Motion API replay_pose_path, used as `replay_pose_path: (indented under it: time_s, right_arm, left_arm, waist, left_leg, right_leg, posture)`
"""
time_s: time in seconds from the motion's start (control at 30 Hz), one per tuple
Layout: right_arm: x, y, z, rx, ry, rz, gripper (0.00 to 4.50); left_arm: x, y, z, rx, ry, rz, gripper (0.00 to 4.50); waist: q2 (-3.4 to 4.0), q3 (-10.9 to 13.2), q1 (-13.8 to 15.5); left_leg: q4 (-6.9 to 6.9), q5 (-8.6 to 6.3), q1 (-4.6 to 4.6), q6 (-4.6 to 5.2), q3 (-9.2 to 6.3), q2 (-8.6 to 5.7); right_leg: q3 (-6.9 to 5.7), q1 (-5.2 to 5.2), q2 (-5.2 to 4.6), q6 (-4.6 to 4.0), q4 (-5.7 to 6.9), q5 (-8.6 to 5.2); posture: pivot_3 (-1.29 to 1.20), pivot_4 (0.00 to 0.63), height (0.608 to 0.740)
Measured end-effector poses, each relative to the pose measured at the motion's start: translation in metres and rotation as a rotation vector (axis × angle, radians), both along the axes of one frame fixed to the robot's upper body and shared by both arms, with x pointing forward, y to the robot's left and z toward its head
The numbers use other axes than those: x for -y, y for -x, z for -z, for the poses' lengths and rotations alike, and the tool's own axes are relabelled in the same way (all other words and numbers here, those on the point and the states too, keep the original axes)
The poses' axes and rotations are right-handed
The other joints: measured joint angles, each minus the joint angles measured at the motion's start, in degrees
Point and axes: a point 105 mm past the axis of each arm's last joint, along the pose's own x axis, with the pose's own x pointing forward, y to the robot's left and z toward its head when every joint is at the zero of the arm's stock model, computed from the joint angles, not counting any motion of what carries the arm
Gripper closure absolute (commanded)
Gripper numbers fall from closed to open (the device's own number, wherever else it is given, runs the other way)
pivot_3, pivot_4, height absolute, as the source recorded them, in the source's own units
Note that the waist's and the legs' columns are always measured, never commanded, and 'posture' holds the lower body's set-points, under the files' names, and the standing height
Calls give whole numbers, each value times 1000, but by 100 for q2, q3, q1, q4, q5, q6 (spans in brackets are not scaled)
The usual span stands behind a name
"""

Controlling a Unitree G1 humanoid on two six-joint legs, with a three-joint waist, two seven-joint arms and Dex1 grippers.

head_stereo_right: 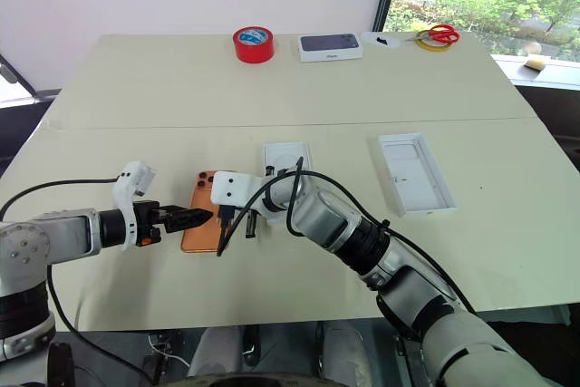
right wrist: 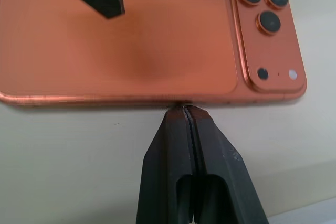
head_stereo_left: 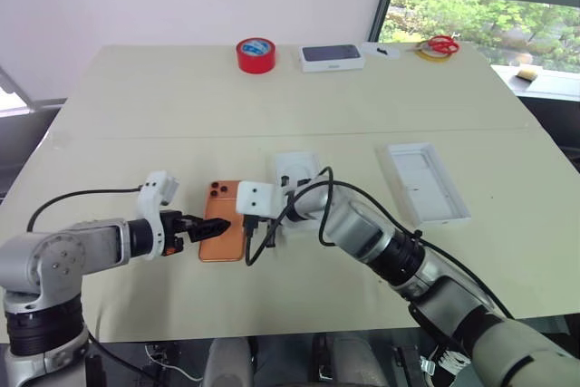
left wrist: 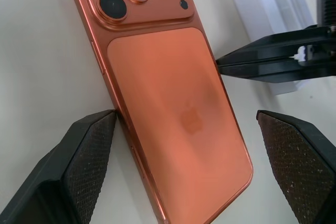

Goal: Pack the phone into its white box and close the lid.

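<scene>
The slim orange smartphone [head_stereo_left: 224,220] lies camera-side up on the beige table [head_stereo_left: 272,106], just left of a flat white insert [head_stereo_left: 295,169]. The left tool [left wrist: 184,145] straddles its middle, jaws wide. The right tool [right wrist: 185,109], pinched shut and empty, touches its long edge.

The phone [head_stereo_left: 225,220] lies left of the white box [head_stereo_left: 423,182] (well apart), on the table [head_stereo_left: 136,115]

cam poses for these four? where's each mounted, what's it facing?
Left eye: head, looking down over table; both arms show.
Right eye: same head, same scene.
Left wrist: along open left tool, at phone.
Right wrist: along shut right tool, tips at phone's long edge.
Shared: every view shows the phone lying face down.
</scene>
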Motion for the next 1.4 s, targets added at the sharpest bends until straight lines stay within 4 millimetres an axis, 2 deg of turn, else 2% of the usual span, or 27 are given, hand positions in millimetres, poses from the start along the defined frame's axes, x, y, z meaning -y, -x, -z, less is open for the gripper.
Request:
replay_pose_path:
  time_s: [0.93, 1.2, 1.4]
  right_arm:
    - [11, -9, -1, 15, -5, 56, 4500]
    - [13, -12, -2, 17, -8, 71, 4500]
    - [7, -8, -2, 10, -18, 49, 4500]
  left_arm:
    - [14, -10, -1, -1, 72, -46, 20]
    - [13, -16, -2, -14, 188, -99, 20]
    - [42, -17, -2, -25, 214, -13, 20]
  waist:
    - [0, 0, 7]
    - [-3, 2, 2]
    - [-10, 6, -40]
  left_leg:
    - [-1, 0, 2, 0, -7, -1]
    - [-1, 0, 1, 0, -8, -1]
    - [-8, 1, -3, -1, -7, 2]
  right_leg:
    - [-1, 1, -1, 0, -1, 0]
    - [-1, 1, 0, 0, -1, 0]
    - [1, -7, 4, 0, -2, 0]
  posture:
    - [0, 150, 730]
    - [0, 150, 730]
    - [0, 150, 730]
